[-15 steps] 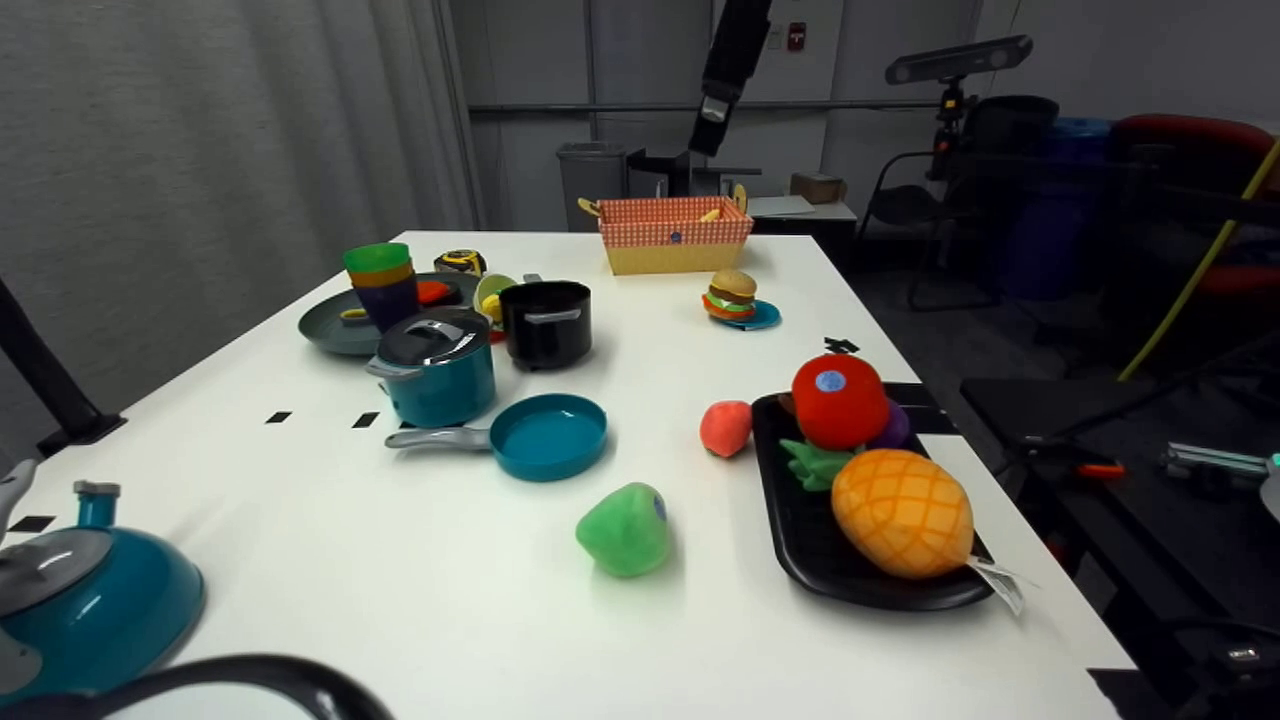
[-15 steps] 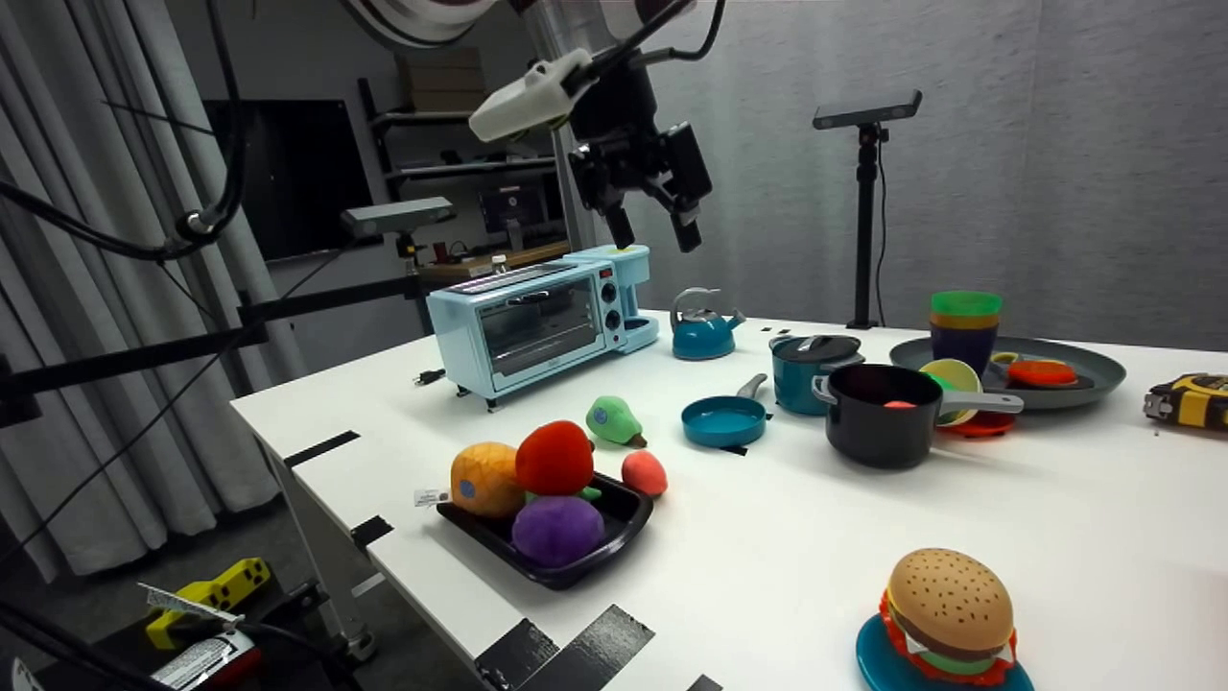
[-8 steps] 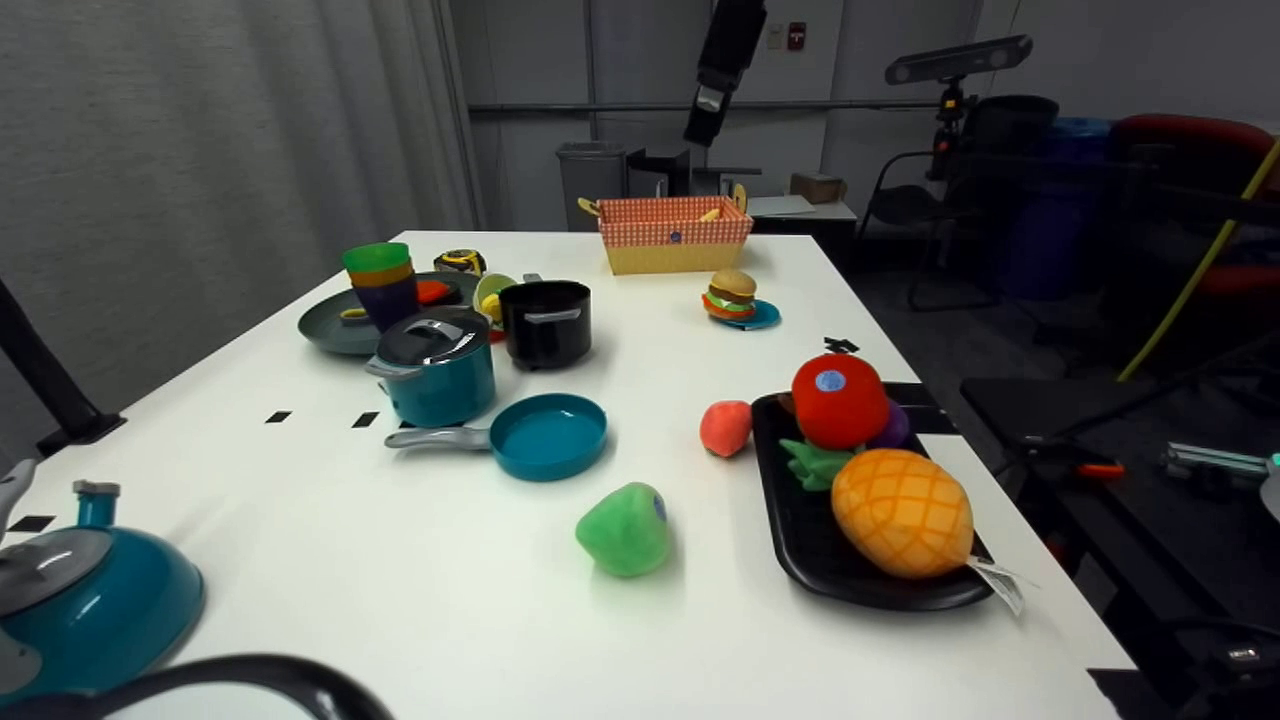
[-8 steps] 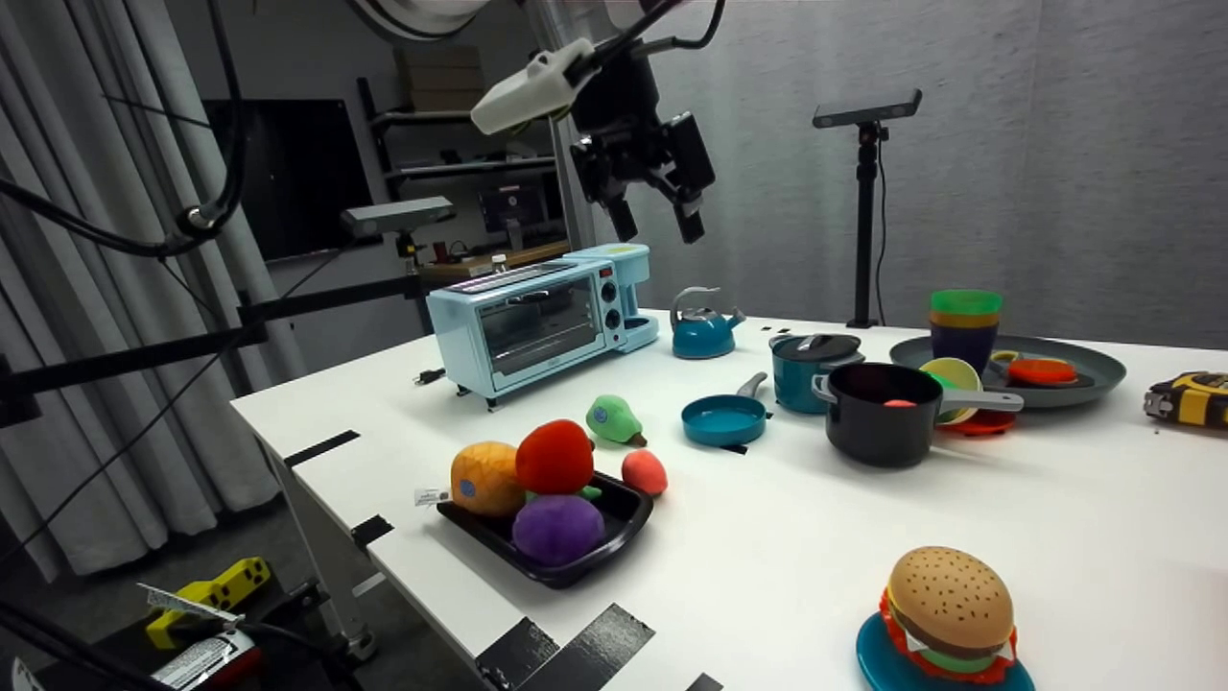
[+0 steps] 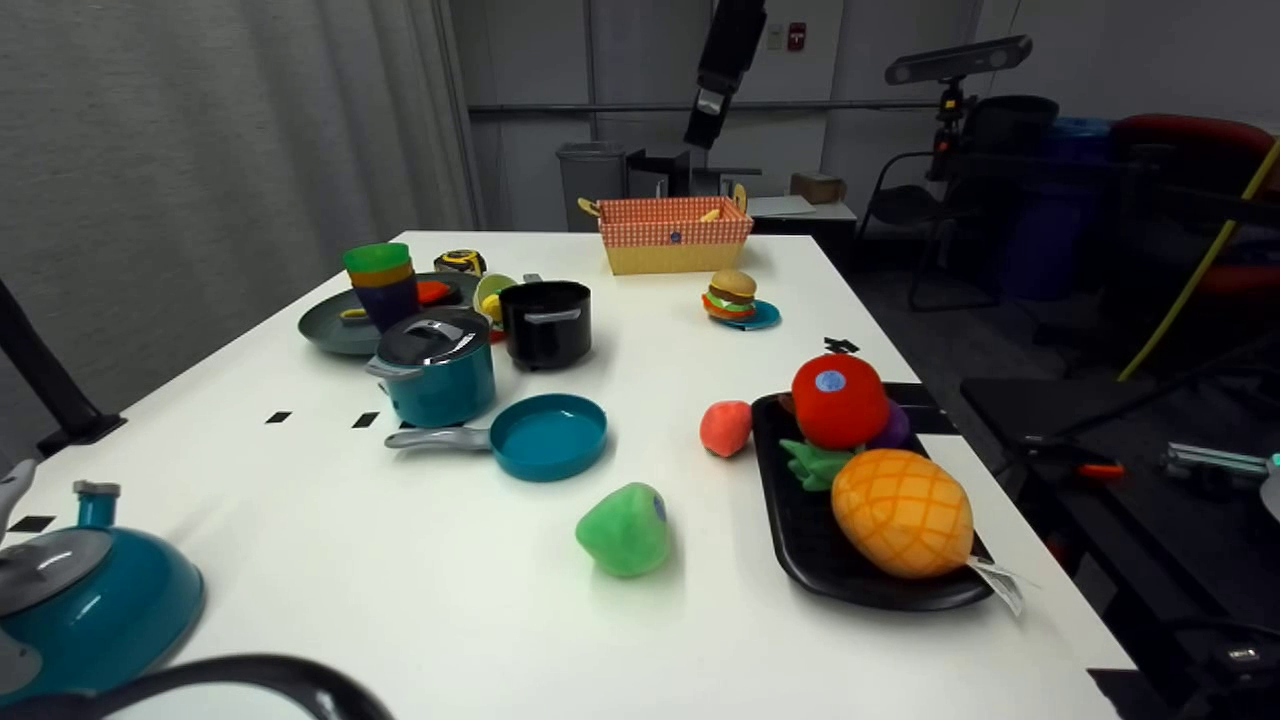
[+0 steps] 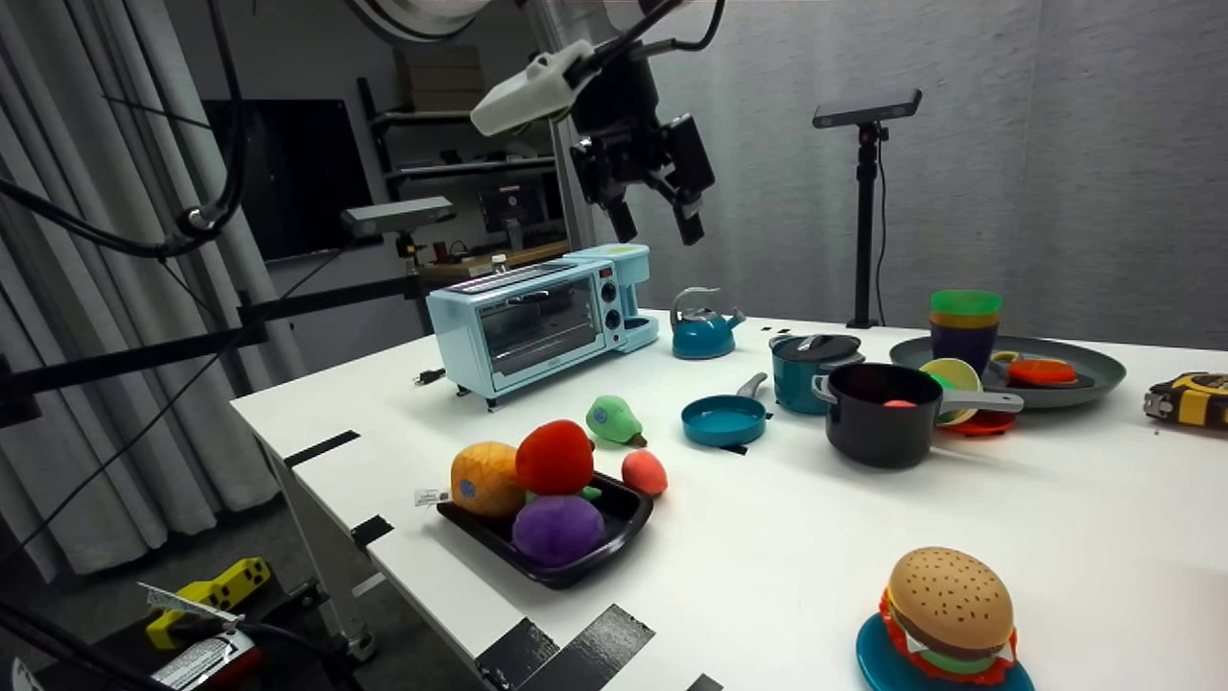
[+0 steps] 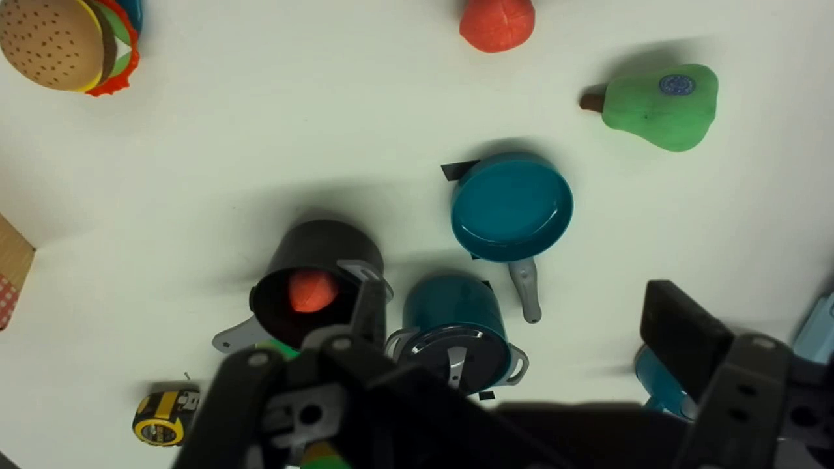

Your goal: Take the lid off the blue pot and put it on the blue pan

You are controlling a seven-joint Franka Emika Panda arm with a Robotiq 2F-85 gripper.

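Observation:
The dark lid [image 5: 428,343] with a grey handle sits on the teal blue pot [image 5: 452,388]. The lid [image 6: 815,347] and pot [image 6: 798,389] also show in the other views, where the wrist view has the lid [image 7: 485,358] partly covered by a gripper finger and the pot [image 7: 453,303] between the fingers. The shallow blue pan [image 5: 548,440] with a grey handle lies beside the pot; it shows too in the wrist view [image 7: 511,208] and is empty. My gripper [image 6: 656,228] is wide open and empty, high above the table; its fingers [image 7: 524,309] are spread apart.
A black pot [image 6: 878,422] holding a red item stands close to the blue pot. Stacked cups [image 6: 962,336] stand on a grey plate [image 6: 1103,372] behind. A teal kettle [image 6: 703,338], a toaster oven [image 6: 537,326], a green pear [image 7: 664,107] and a black fruit tray [image 6: 614,542] are around.
My gripper has hardly moved over the past second. It stays open. The lid, pot and pan have not moved.

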